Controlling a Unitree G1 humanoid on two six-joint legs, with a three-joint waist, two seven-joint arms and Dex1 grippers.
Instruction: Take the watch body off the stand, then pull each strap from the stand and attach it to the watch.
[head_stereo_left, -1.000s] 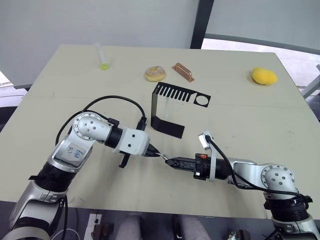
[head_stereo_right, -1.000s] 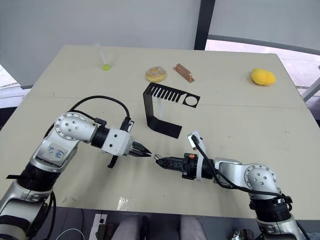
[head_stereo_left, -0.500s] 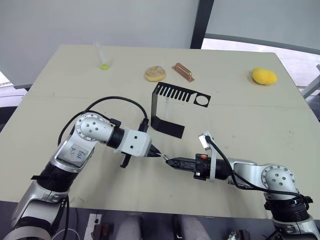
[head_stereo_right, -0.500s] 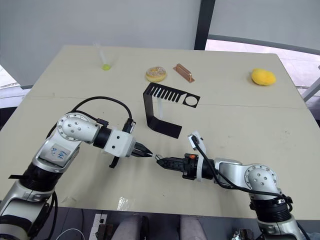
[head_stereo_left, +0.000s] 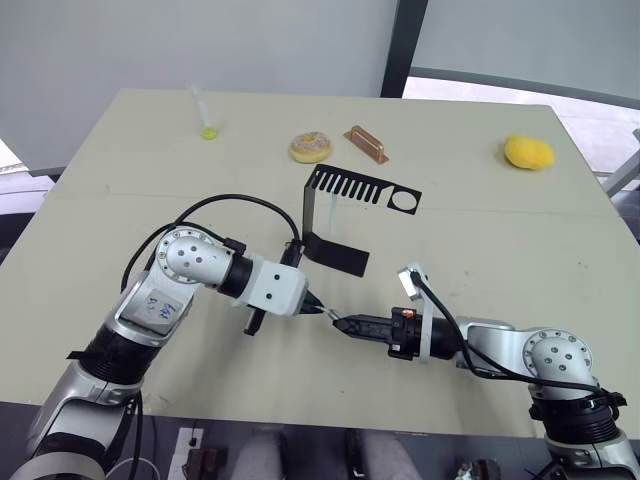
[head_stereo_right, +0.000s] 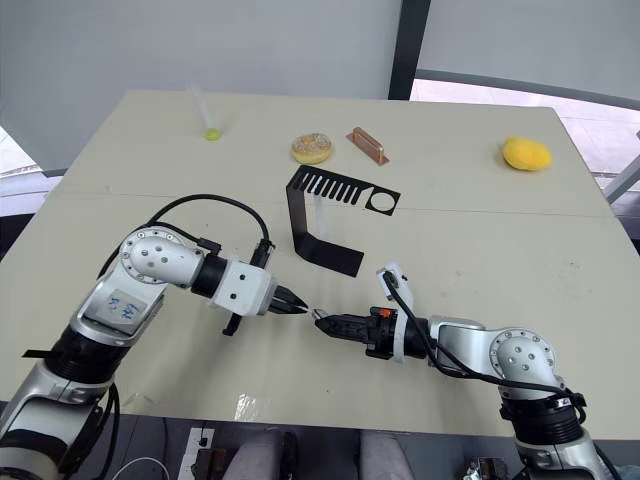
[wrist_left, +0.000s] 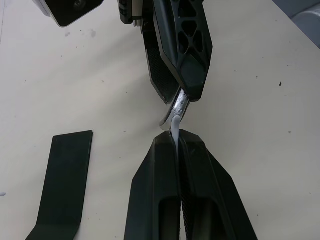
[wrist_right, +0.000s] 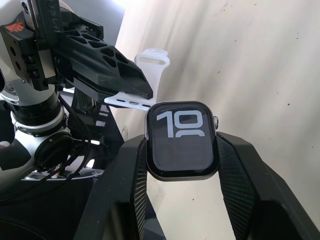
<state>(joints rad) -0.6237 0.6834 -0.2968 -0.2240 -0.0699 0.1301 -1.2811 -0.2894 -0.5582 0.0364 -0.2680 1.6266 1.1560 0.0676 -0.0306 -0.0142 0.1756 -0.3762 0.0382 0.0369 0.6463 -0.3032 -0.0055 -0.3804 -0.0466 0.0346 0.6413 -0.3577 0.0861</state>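
While the two arms meet tip to tip over the near middle of the table (head_stereo_left: 500, 240), the watch body (wrist_right: 183, 139) sits clamped between the right gripper's (head_stereo_left: 341, 323) two black fingers, its black screen with white digits facing the right wrist camera and its silver-grey rim pressed by a finger on each side. Just beside its upper edge lies a white strap (wrist_right: 145, 77) with a row of small holes, pinched flat between the closed fingers of the left gripper (head_stereo_left: 312, 306); in the left wrist view the strap's end (wrist_left: 176, 123) touches the metal edge of the watch case (wrist_left: 179, 104). From the head views the two gripper tips are almost in contact, just in front of the stand's foot.

Behind them stands the stand (head_stereo_left: 345, 205), upright on the table, its slotted top plate with the round hole pointing toward the robot's right. Farther back lie a doughnut-like ring (head_stereo_left: 310, 147), a small copper-coloured block (head_stereo_left: 366, 143), and a thin tube with a yellow-green base (head_stereo_left: 205, 115), while a yellow lump (head_stereo_left: 528, 152) rests well apart at the far right.
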